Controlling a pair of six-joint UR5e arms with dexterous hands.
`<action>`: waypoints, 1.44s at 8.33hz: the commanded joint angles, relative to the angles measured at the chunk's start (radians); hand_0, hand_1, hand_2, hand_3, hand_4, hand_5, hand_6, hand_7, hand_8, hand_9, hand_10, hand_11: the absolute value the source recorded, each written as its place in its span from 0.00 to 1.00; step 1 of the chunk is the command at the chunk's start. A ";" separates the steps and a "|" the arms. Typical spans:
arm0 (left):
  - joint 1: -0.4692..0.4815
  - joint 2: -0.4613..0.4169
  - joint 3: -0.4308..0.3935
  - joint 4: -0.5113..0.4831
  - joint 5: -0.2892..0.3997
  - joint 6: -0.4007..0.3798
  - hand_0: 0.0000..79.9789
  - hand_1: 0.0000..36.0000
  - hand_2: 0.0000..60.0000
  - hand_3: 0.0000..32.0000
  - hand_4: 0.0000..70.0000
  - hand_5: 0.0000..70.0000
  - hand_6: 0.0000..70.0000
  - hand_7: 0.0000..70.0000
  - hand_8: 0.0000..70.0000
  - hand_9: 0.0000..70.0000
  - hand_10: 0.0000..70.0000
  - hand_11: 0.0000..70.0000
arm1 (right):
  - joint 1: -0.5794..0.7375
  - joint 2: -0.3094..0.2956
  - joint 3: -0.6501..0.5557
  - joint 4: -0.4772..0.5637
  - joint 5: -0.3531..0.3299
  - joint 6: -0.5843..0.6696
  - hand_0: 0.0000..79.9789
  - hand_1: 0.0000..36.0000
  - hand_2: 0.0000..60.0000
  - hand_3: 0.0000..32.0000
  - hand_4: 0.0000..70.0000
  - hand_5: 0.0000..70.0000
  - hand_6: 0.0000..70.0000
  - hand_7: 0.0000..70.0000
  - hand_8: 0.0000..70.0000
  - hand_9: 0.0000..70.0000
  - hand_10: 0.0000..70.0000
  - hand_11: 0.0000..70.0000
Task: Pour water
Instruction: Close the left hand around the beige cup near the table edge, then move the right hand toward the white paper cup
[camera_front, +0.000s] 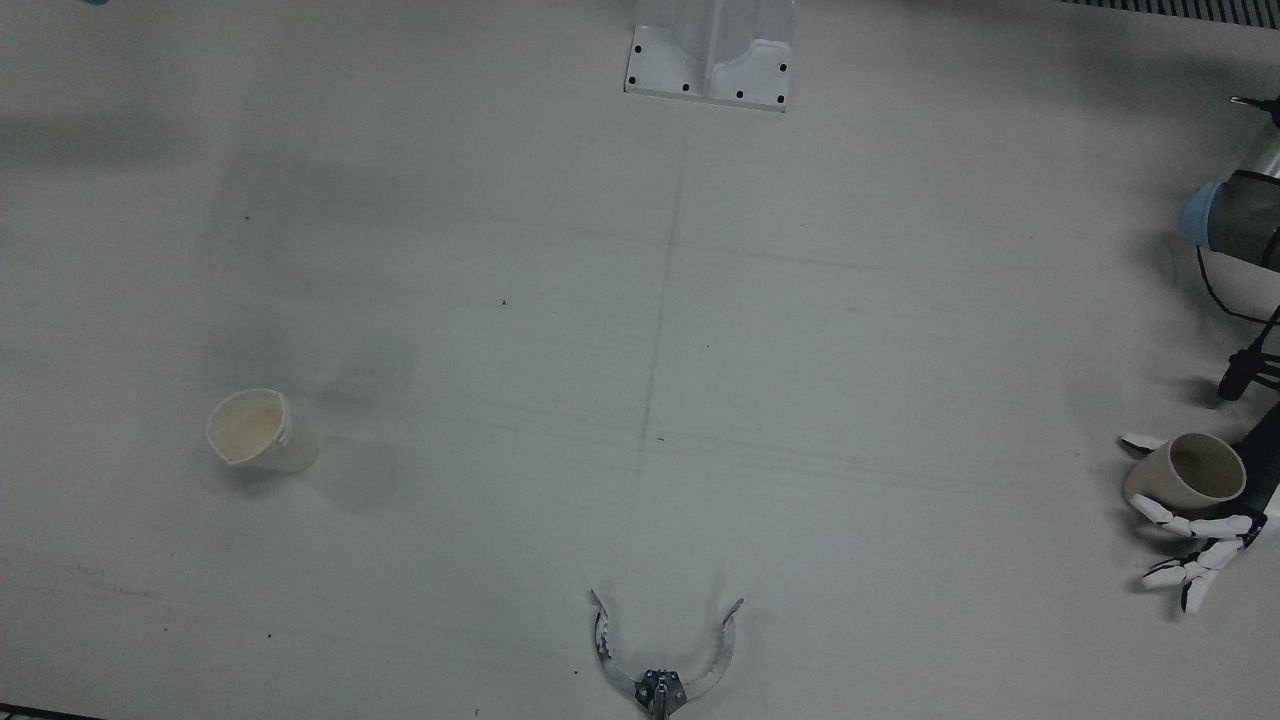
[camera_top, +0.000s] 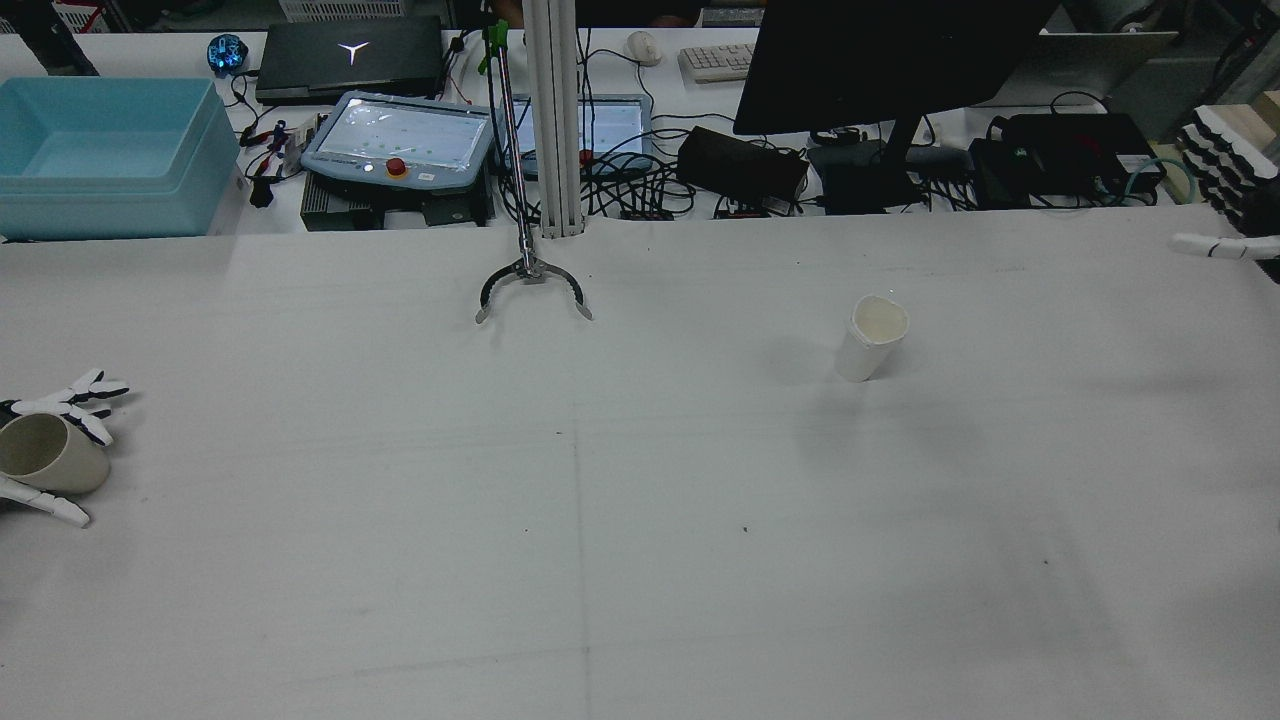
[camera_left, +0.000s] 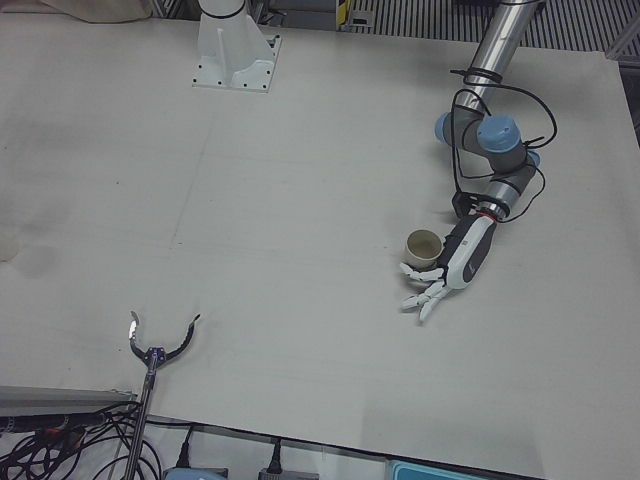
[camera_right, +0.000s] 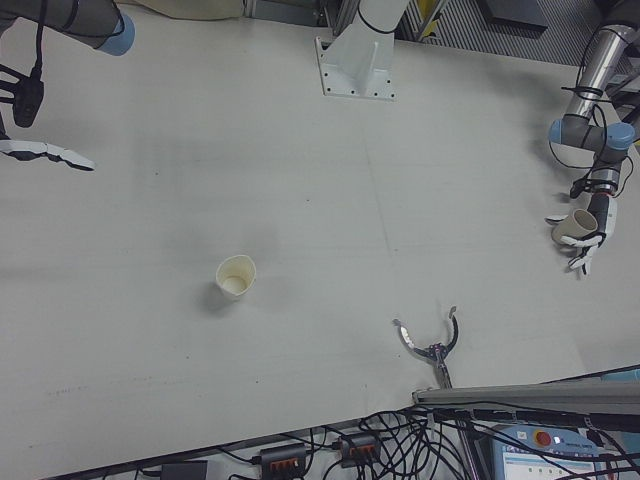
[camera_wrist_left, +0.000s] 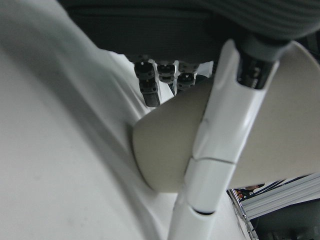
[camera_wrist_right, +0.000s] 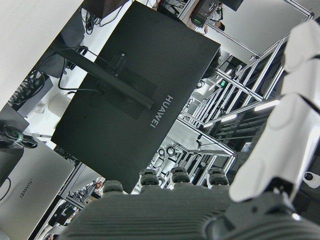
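Front view: the left hand (camera_front: 1195, 545) sits at the far right edge, its fingers spread around a beige cup (camera_front: 1188, 472) that tips a little. The fingers look loosely wrapped, so I cannot tell if the grip is firm. A white paper cup (camera_front: 258, 432) stands far across the table (camera_front: 640, 300) from this hand. I see no water in either cup.

Rear view: the beige cup (camera_top: 48, 454) leans sideways between the left hand's fingers (camera_top: 75, 398). The white paper cup (camera_top: 872, 337) looks bent at its rim. The right hand (camera_top: 1225, 246) shows only fingertips, spread and holding nothing, well away from that cup.

Left-front view: the left hand (camera_left: 432, 282) cradles the beige cup (camera_left: 423, 246) low, near the table.

Left hand view: 1 finger (camera_wrist_left: 220, 145) lies across the cup's wall.

What could go wrong: a loose hold may let the cup slip when lifted. The long carry could spill water. The light paper cup could tip if bumped.
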 joint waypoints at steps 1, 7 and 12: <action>-0.003 0.007 0.000 0.056 -0.029 -0.107 1.00 1.00 1.00 0.00 1.00 1.00 0.43 0.40 0.18 0.17 0.22 0.37 | -0.005 0.000 0.000 -0.001 0.004 0.001 0.56 0.35 0.25 0.42 0.00 0.06 0.09 0.06 0.07 0.05 0.00 0.00; -0.016 0.088 -0.208 0.221 -0.035 -0.365 1.00 1.00 1.00 0.00 1.00 1.00 0.50 0.47 0.23 0.24 0.18 0.31 | -0.006 0.018 0.038 -0.001 0.004 0.013 0.58 0.40 0.31 0.48 0.00 0.07 0.11 0.10 0.07 0.05 0.00 0.00; -0.013 0.113 -0.314 0.242 0.025 -0.440 1.00 1.00 0.72 0.00 1.00 1.00 0.57 0.54 0.24 0.23 0.18 0.31 | -0.006 0.037 0.041 -0.008 0.004 0.015 0.58 0.40 0.31 0.51 0.00 0.07 0.12 0.13 0.07 0.05 0.00 0.00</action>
